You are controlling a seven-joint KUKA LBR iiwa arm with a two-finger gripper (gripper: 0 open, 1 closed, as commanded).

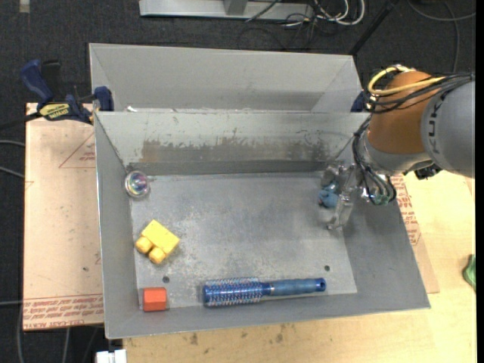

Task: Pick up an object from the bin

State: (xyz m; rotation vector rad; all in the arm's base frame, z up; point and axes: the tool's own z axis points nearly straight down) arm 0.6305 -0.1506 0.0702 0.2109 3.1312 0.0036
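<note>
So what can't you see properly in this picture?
Camera view: small blue bit at the pincer, too small and blurred to name.
Camera view: the robot's orange-covered arm hides part of the grey metal bin at its right wall.
Camera view: shiny round ball, too small to tell its material.

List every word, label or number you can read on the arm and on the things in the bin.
On the arm: dark letters on its grey casing, turned sideways and cut off at the edge; not readable.
On the yellow block, orange cube, blue hairbrush and shiny ball: no text to be seen.
</note>
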